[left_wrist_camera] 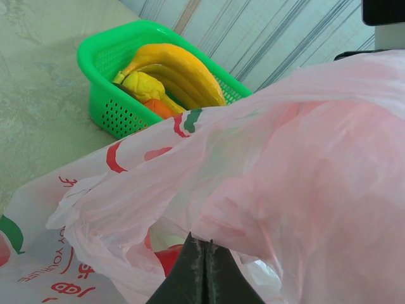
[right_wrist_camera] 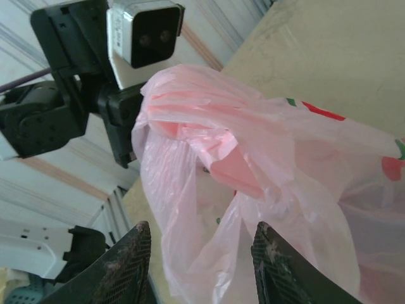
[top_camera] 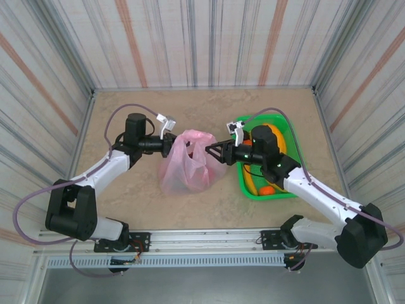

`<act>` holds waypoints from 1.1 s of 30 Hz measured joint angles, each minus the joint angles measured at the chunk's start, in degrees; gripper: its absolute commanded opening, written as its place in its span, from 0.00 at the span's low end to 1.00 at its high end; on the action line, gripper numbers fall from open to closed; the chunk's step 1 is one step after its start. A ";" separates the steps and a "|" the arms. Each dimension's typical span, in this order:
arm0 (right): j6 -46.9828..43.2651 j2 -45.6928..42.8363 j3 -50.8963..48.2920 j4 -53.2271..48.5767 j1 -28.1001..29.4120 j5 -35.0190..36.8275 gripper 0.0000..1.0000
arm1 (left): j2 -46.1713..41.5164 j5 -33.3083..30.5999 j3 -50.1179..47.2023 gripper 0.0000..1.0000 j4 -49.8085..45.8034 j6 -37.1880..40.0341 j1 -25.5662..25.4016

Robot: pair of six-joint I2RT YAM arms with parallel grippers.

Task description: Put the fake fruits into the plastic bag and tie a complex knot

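Note:
The pink plastic bag (top_camera: 183,166) stands between both arms with its top lifted. My left gripper (top_camera: 172,144) is shut on the bag's upper edge; in the left wrist view the closed tips (left_wrist_camera: 207,244) pinch pink film (left_wrist_camera: 304,158), and a red fruit (left_wrist_camera: 168,256) shows inside the bag below them. My right gripper (top_camera: 209,152) is at the bag's right side, open. Its two fingers stand apart (right_wrist_camera: 201,228) with a hanging fold of the bag (right_wrist_camera: 253,145) between them, touching neither pad. Yellow bananas (left_wrist_camera: 174,66) and an orange ball (left_wrist_camera: 161,109) lie in the green basket.
The green basket (top_camera: 243,180) sits right of the bag, under my right arm, holding bananas (top_camera: 275,136) and an orange ball (top_camera: 267,189). Striped walls close in the table on three sides. The left wrist camera (right_wrist_camera: 142,31) is just above the bag's top.

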 measured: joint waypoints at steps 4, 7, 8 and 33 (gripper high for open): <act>-2.10 1.14 0.02 0.00 0.48 1.86 0.47 | 0.00 0.00 0.07 0.00 -0.04 0.20 0.00; -3.17 1.90 0.13 -0.02 0.68 2.99 0.47 | 0.00 0.00 0.07 0.00 -0.17 0.39 0.00; -3.78 2.16 0.26 -0.04 0.68 3.26 0.47 | 0.00 0.00 0.07 0.00 -0.22 0.42 0.00; -10.43 3.91 4.07 1.27 0.87 4.85 0.46 | 0.00 0.04 0.07 0.00 -1.25 1.05 0.00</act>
